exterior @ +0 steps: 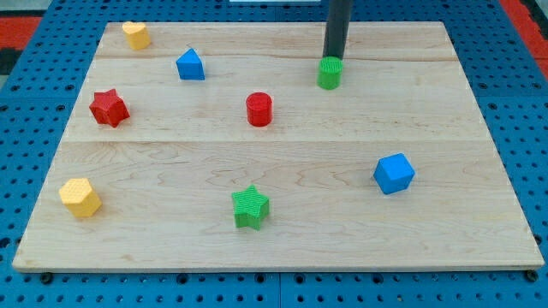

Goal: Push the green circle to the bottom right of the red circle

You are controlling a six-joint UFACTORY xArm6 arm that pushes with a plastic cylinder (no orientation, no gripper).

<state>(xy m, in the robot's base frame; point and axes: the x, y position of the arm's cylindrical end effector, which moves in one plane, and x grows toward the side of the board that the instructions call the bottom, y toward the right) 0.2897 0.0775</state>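
Observation:
The green circle [330, 74] stands on the wooden board [282, 231] at the view's upper right of centre. The red circle [259, 109] stands to its lower left, near the board's middle. My tip [332, 58] is at the green circle's top edge, touching or nearly touching it from the view's top. The dark rod rises straight up out of the frame.
A blue triangular block [190, 65] and a yellow block [135, 35] lie at the upper left. A red star [109, 107] lies at the left. A yellow hexagon [80, 198], a green star [250, 208] and a blue cube [394, 173] lie lower down.

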